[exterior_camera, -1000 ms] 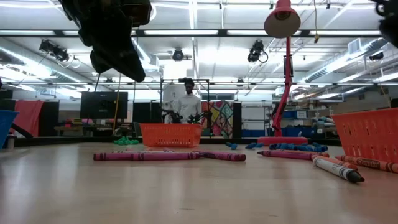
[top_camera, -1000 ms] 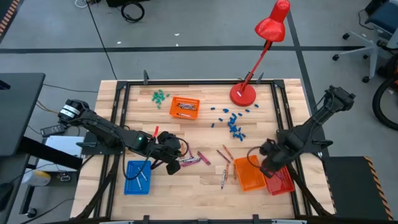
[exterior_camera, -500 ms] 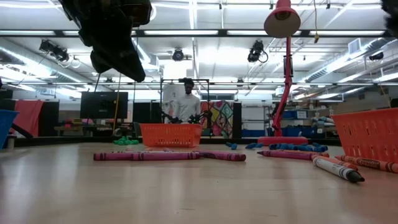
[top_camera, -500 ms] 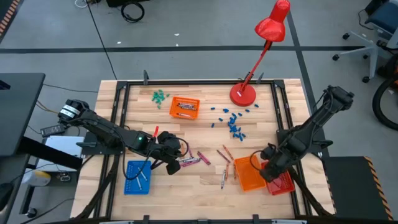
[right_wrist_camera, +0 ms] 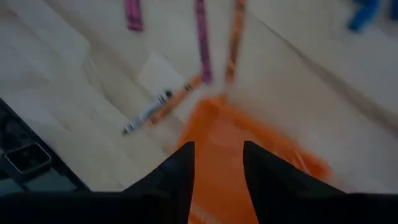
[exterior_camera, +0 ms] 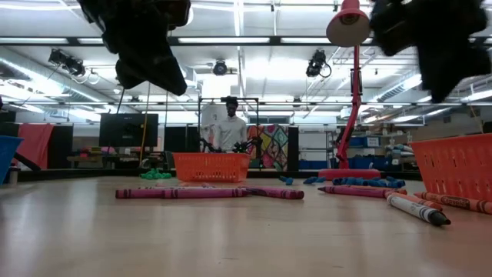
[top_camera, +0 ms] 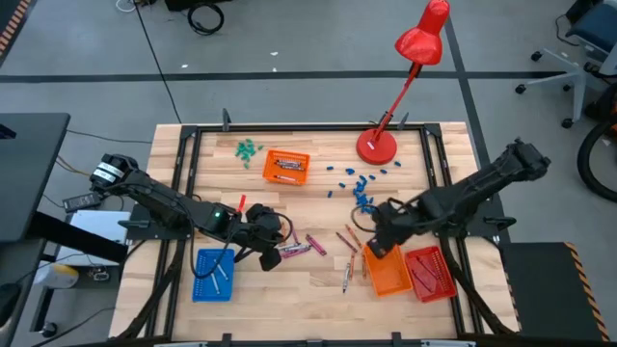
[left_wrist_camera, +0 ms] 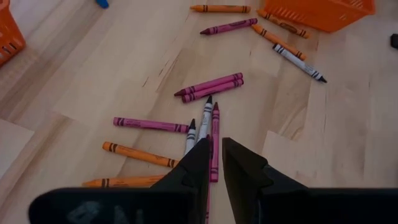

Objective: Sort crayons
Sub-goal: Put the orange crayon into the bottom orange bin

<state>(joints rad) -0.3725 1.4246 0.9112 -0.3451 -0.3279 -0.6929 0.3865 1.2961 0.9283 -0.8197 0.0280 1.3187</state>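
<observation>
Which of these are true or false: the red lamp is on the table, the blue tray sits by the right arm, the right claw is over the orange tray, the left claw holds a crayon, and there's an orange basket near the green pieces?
1. The red lamp stands on the table. True.
2. The blue tray sits by the right arm. False: it lies on the left arm's side.
3. The right claw hovers open above the orange tray. True.
4. The left claw holds a crayon. True: one is between its nearly closed fingers; the other crayons lie on the table.
5. An orange basket sits near the green pieces. True.
</observation>
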